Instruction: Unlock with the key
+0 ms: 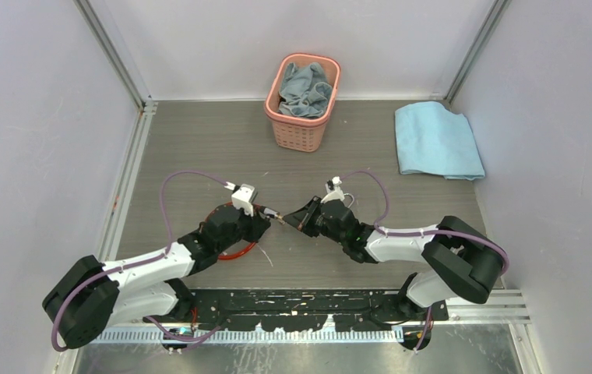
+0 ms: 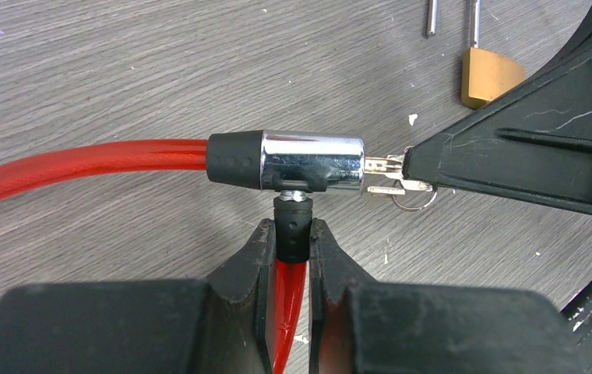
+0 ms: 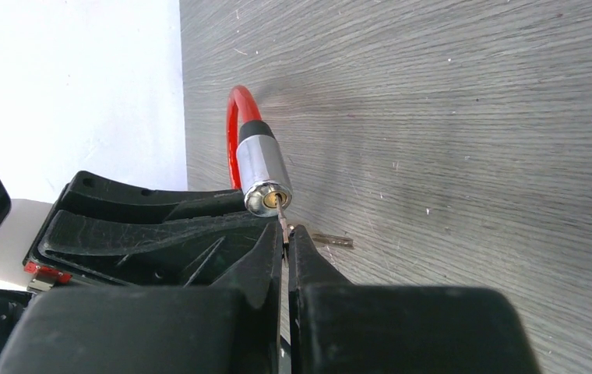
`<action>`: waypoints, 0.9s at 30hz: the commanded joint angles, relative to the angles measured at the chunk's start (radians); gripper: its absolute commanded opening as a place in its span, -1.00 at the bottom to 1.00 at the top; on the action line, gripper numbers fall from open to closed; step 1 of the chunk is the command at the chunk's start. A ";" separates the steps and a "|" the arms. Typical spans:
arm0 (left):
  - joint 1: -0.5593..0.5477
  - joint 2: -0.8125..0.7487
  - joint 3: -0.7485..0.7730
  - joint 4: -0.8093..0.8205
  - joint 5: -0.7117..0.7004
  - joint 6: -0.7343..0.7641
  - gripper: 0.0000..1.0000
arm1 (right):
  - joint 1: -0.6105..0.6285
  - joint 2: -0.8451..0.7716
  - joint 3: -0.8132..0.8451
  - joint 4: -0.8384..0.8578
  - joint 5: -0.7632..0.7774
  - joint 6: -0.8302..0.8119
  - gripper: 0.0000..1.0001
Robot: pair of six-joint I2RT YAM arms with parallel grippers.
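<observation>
The left jaws clamped the cable-lock plug point(image 2: 293, 226); the right jaws pinched the key point(image 2: 382, 165) at the mouth of the chrome barrel point(image 2: 312, 160). An off-axis twist could have bent it

place: lab test cell | cue: white panel walls point(image 1: 36, 117), aluminium frame point(image 1: 112, 51)

Pink basket point(image 1: 299, 134), grey cloth point(image 1: 305, 92), blue towel point(image 1: 437, 140)

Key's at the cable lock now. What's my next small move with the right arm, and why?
Probably ease the right gripper forward to seat the key deeper: bare blade shows outside the chrome lock cylinder, while the left gripper pinches the black plug end steady.
</observation>
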 commanded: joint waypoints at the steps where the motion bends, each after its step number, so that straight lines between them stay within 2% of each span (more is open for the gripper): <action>1: 0.000 -0.031 0.003 0.114 0.028 -0.002 -1.00 | 0.005 -0.005 0.007 0.101 -0.010 0.005 -0.98; 15: 0.000 -0.081 -0.028 0.159 0.103 0.019 -1.00 | 0.005 -0.002 0.009 0.128 -0.058 -0.028 -0.98; 27: -0.001 -0.110 -0.037 0.179 0.202 0.036 -1.00 | 0.005 -0.063 0.010 0.065 -0.102 -0.086 -0.98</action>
